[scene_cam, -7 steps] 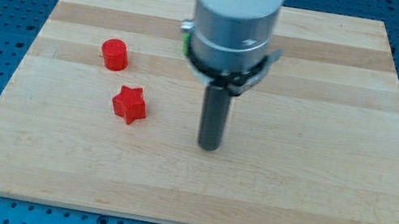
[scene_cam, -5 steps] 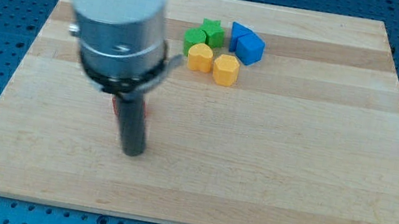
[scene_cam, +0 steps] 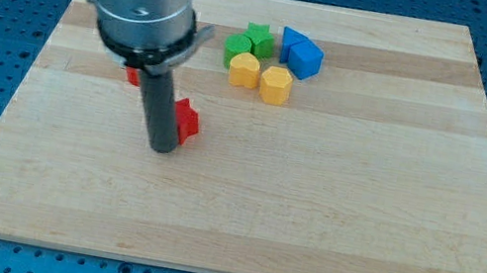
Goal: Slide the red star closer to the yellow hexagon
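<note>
The red star (scene_cam: pixel 188 121) lies left of the board's middle, partly hidden behind the rod. My tip (scene_cam: pixel 162 149) rests on the board right against the star's lower left side. The yellow hexagon (scene_cam: pixel 276 85) sits up and to the right, in a cluster of blocks near the view's top middle. A clear gap separates the star from the hexagon.
The cluster also holds a yellow rounded block (scene_cam: pixel 245 70), a green star (scene_cam: pixel 259 37), a green block (scene_cam: pixel 236 48) and two blue blocks (scene_cam: pixel 303 59) (scene_cam: pixel 292 38). A red cylinder (scene_cam: pixel 133 76) shows partly behind the arm at the left. The wooden board (scene_cam: pixel 363 198) lies on a blue perforated table.
The arm swung from the board's middle to the left, passed in front of the red star, and now the tip sits at the star's lower left. The star has shifted slightly to the right.
</note>
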Controlling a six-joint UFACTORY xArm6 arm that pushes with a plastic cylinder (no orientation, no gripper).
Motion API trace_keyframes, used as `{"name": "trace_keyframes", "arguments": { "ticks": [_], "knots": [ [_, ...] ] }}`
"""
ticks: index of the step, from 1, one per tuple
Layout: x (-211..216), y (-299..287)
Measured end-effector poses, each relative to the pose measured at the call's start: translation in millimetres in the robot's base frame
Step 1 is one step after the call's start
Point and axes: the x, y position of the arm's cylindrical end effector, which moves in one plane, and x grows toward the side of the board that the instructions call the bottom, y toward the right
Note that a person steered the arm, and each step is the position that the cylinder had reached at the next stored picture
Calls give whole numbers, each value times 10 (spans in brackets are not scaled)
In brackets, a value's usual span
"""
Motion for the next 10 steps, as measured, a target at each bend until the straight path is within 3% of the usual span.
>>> {"name": "trace_keyframes", "arguments": {
  "ticks": [2,5,10],
  "knots": [
    [-158,37],
    [-296,-385],
    [-473,422]
  ]
}}
